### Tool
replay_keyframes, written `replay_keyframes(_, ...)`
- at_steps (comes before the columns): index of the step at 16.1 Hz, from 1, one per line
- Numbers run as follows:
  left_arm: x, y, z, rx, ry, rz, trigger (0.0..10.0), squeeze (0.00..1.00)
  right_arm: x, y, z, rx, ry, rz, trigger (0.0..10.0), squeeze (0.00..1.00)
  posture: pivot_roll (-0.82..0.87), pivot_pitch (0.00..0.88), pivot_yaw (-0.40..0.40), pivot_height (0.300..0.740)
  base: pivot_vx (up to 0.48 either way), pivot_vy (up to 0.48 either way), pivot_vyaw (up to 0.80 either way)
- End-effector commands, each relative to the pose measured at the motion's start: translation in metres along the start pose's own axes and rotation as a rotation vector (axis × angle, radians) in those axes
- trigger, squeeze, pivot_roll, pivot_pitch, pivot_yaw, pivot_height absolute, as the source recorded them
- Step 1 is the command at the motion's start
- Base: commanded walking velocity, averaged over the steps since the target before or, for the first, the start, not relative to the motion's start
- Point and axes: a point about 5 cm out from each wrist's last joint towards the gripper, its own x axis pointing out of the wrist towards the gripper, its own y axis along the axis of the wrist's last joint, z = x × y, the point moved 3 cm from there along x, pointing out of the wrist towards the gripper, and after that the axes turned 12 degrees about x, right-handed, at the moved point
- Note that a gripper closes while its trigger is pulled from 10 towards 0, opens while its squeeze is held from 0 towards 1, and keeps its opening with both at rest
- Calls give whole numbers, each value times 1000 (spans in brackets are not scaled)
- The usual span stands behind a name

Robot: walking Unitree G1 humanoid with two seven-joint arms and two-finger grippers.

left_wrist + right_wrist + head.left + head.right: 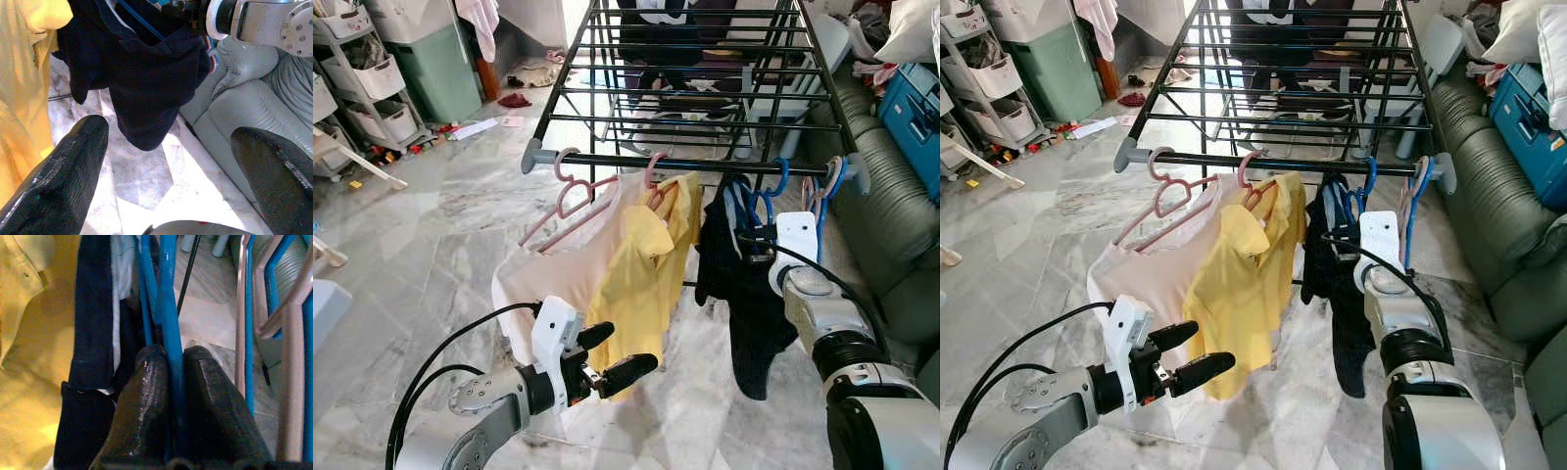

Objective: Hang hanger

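Your right gripper (168, 382) is clamped on the blue hanger (166, 308) – both black fingers (142, 396) press against its bar from either side, with the bar running straight between them. That hanger carries the dark navy garment (744, 294), and its hook (781, 176) is over the near rail (705, 164) of the drying rack (685, 88), toward the right end. The right arm reaches up to it from the lower right.

Just right of it on the same rail hang spare empty hangers (822, 186), pink and blue, bunched close together. To the left of the navy garment hangs a yellow shirt (646, 264) on a pink hanger (656, 181), and further left a pale peach garment (558, 264) on another pink hanger (570, 191) tilted down to the left.

Your left gripper (612, 357) sits low and near, in front of the yellow shirt's hem – its fingers spread wide and holding nothing. Through its wrist camera you look past the two fingertips at the navy garment's lower edge and the marble floor (440, 225).

A grey-green sofa (891, 206) stands to the right of the rack, with a blue box (915, 108) on it. Far left are storage shelves (362, 78) and a green bin (435, 69).
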Motion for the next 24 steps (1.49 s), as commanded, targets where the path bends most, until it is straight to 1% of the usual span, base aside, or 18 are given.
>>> replay_keyframes(1,0,4,1,21,2,7,10000,0,1,3,3,-11,-10,10,0,0,-42,87,33,740,0,0,0)
replay_keyframes(3,1,4,1,21,3,12,10000,0,0,7,5,-18,-11,27,0,0,-43,86,31,740,0,0,0)
replay_keyframes(4,1,5,1,21,5,15,10000,0,0,12,8,-18,-24,49,0,0,-44,83,30,740,0,0,0)
replay_keyframes(5,2,5,1,21,6,17,10000,0,0,16,8,-20,-20,64,0,0,-44,83,30,740,0,0,0)
replay_keyframes(6,2,6,0,21,10,19,10000,0,-2,25,6,-23,-5,112,0,0,-46,82,30,740,0,0,0)
replay_keyframes(8,3,6,0,22,11,20,10000,0,-3,29,5,-9,-2,139,0,0,-53,83,32,740,0,0,0)
replay_keyframes(11,6,6,1,21,7,25,10000,0,-6,40,-3,7,58,201,0,0,-59,78,31,740,0,0,0)
replay_keyframes(14,6,8,-3,29,25,32,10000,0,-15,57,-13,-11,116,305,0,0,-60,73,30,740,0,0,0)
replay_keyframes(16,6,10,-8,34,64,47,10000,0,-24,63,-16,-31,129,361,0,0,-62,69,29,740,0,0,0)
replay_keyframes(18,6,14,-19,27,156,84,10000,0,-38,64,-16,-43,139,407,0,0,-69,64,28,740,0,0,0)
replay_keyframes(19,6,15,-21,30,179,94,10000,0,-42,66,-16,-49,145,428,0,0,-71,64,29,740,0,0,0)
replay_keyframes(20,6,18,-27,24,245,123,10000,0,-55,67,-17,-59,168,478,0,0,-79,63,30,740,0,0,0)
replay_keyframes(21,6,19,-29,25,269,130,10000,0,-60,67,-18,-62,177,489,0,0,-81,62,31,740,0,0,0)
replay_keyframes(22,6,20,-32,25,308,142,10000,0,-72,64,-19,-60,191,511,0,0,-84,61,30,740,0,0,0)
replay_keyframes(23,6,21,-33,33,321,147,10000,0,-78,62,-20,-58,196,519,0,0,-87,61,31,740,0,0,0)
replay_keyframes(24,6,23,-36,35,353,162,10000,0,-90,56,-23,-46,217,526,0,0,-91,62,30,740,0,0,0)
